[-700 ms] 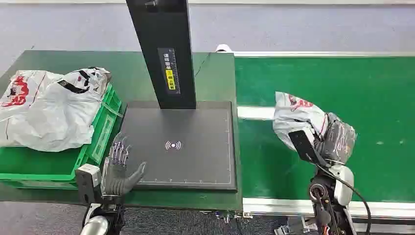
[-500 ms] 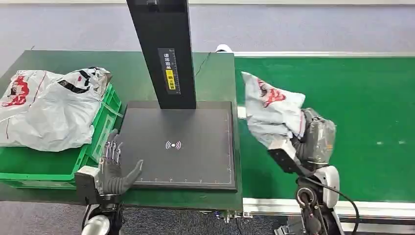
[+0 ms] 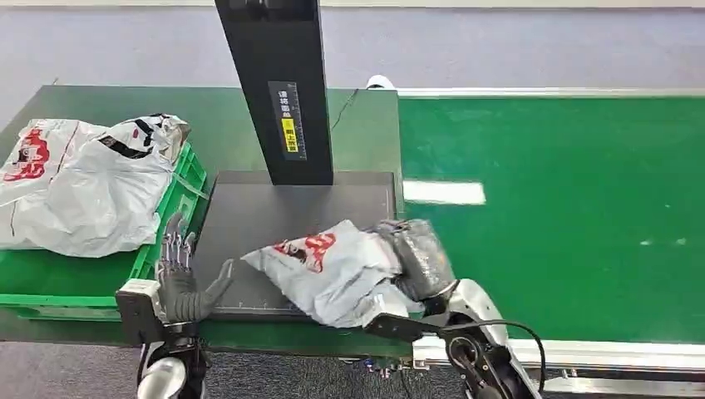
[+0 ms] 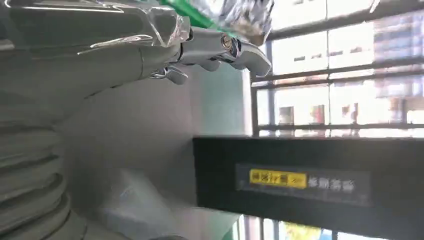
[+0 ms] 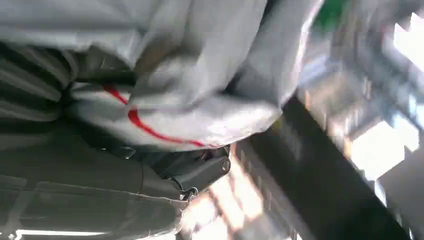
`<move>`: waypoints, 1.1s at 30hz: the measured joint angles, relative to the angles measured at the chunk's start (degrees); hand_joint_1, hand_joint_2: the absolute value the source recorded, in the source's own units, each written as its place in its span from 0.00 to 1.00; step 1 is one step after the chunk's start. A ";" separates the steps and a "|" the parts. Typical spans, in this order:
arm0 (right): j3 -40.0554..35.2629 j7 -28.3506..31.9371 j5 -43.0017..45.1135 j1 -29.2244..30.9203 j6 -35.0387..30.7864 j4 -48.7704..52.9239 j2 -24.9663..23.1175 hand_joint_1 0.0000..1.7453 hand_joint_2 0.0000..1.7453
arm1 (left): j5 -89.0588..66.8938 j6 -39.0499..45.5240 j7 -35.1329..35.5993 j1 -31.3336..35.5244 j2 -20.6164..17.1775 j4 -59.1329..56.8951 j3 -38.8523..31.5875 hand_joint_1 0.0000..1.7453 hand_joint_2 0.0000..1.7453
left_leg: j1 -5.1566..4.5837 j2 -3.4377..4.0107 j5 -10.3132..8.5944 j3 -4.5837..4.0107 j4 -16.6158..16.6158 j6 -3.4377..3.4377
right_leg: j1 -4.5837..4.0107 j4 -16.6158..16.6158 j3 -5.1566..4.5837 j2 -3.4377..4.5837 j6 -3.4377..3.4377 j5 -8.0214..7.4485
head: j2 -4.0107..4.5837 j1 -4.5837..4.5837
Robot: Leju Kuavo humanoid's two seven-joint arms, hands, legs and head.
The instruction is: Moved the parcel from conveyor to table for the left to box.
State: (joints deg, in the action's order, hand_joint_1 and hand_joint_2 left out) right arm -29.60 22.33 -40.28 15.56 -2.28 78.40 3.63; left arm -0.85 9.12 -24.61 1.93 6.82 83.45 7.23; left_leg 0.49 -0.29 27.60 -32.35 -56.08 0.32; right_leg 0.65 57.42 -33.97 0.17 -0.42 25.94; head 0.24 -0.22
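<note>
Gripping parcel [image 3: 332,270], right hand [image 3: 416,262] low

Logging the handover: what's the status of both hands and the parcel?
Right hand grips the parcel over the black scanner pad. Left hand open at the pad's edge, beside the green crate. Nothing between left hand and parcel.

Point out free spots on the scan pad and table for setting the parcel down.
Bare: black pad between the post and parcel; green table behind the crate. Crowded: pad's front, with parcel, right hand, left hand.
</note>
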 measured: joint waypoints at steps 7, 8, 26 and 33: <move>-10.25 -6.93 -2.56 4.96 10.00 -9.71 0.74 1.00 1.00 | 0.94 1.26 -0.04 1.06 -0.07 -1.14 0.55 0.00 1.00 | 0.04 0.06 0.00 0.03 0.00 0.01 | -0.05 0.00 0.03 0.04 0.00 0.00 | 0.00 0.00; -11.72 -8.75 -3.23 5.80 10.84 -11.89 0.76 1.00 1.00 | 1.07 1.26 0.28 1.06 -0.11 -1.14 0.52 0.00 1.00 | 0.04 0.06 0.00 0.03 0.00 0.01 | -0.05 0.00 0.03 0.03 0.00 0.00 | 0.00 -0.02; -16.61 -13.26 -2.32 9.61 9.13 -21.70 1.64 0.00 1.00 | -3.82 1.71 1.18 0.54 -0.61 0.13 1.02 0.00 1.00 | 0.07 0.33 0.10 1.08 0.03 0.09 | -0.09 -0.03 0.97 0.27 0.07 0.04 | 0.00 0.00; -12.16 -14.14 -2.58 6.95 6.56 -19.66 2.10 0.00 1.00 | -29.75 -6.10 6.21 -0.32 -4.37 1.05 5.51 0.00 1.00 | 0.07 0.30 0.10 0.99 0.03 0.09 | -0.09 -0.03 0.89 0.25 0.07 0.04 | 0.00 0.00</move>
State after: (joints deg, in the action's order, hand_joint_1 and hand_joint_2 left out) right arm -41.76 8.20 -42.86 22.51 4.28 58.73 5.73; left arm -30.60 3.02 -18.40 1.61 2.45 84.50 12.75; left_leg 0.55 0.01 27.70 -31.36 -56.05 0.41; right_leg 0.57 57.39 -33.08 0.42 -0.35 25.98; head 0.24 -0.22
